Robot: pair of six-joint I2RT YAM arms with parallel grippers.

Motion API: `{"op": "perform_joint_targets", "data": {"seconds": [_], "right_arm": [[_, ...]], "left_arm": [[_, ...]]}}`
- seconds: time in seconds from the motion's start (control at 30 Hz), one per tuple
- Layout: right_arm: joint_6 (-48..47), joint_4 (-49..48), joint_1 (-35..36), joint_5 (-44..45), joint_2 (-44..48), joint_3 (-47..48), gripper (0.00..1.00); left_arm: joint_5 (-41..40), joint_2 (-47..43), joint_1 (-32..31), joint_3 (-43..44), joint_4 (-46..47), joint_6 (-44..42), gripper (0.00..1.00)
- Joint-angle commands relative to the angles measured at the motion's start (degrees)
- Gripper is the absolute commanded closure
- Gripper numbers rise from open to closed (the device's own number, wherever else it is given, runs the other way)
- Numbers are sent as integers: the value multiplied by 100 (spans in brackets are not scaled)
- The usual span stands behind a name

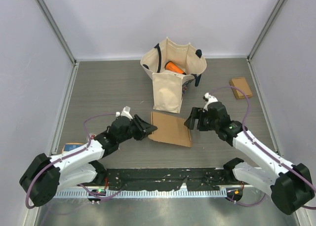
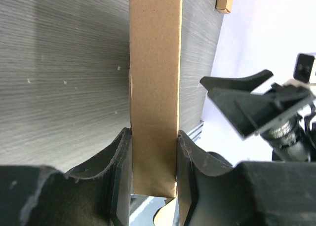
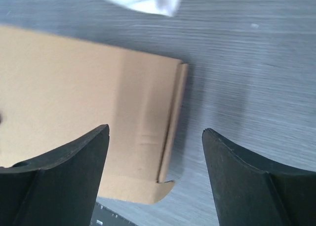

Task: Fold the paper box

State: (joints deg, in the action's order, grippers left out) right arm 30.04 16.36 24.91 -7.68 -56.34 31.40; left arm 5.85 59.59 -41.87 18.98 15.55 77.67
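A flat brown paper box (image 1: 170, 129) is held up above the grey table in front of a canvas bag. My left gripper (image 1: 148, 129) is shut on the box's left edge; in the left wrist view the cardboard (image 2: 154, 88) stands edge-on between my fingers (image 2: 120, 171). My right gripper (image 1: 191, 121) is open and hovers over the box's right edge. In the right wrist view the box (image 3: 74, 112) and its folded side flap (image 3: 173, 117) lie between my open fingers (image 3: 64, 162).
A cream canvas bag (image 1: 170, 75) with an orange item (image 1: 174, 67) inside stands behind the box. A small folded brown box (image 1: 240, 87) lies at the far right. A blue-topped object (image 1: 73, 147) sits at the near left.
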Motion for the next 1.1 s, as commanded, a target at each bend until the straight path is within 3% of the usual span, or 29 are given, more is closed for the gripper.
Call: {"op": "perform_joint_targets", "data": {"seconds": [0.0, 0.03, 0.07, 0.23, 0.3, 0.43, 0.8, 1.0, 1.07], "right_arm": [[-1060, 481, 1126, 573, 220, 770, 18], [-1392, 656, 1522, 949, 202, 1085, 18], [-1509, 658, 2370, 1405, 219, 1175, 18], [-2133, 176, 3756, 1646, 395, 1325, 18], [-2450, 157, 4160, 1839, 308, 1377, 18], [-2977, 596, 4453, 2087, -105, 1720, 18], [-3742, 438, 4523, 2333, -835, 1852, 18], [-4059, 167, 4699, 3220, -1152, 1730, 29], [-4077, 52, 4751, 3412, -1125, 1668, 37]], "left_arm": [[-109, -422, 47, 913, -1780, 625, 71], [-93, -483, 125, 1010, -2132, 1166, 71], [47, -501, 170, 1202, -2718, 1433, 77], [601, -554, 346, 1459, -3584, 2856, 86], [907, -510, 389, 1529, -3804, 3025, 87], [1409, -483, 565, 1538, -4463, 3149, 87], [1551, -1116, 697, 1222, -4473, 3702, 87], [1472, -1310, 794, 1161, -4386, 4001, 86], [1454, -1345, 794, 1090, -4184, 4151, 83]]}}
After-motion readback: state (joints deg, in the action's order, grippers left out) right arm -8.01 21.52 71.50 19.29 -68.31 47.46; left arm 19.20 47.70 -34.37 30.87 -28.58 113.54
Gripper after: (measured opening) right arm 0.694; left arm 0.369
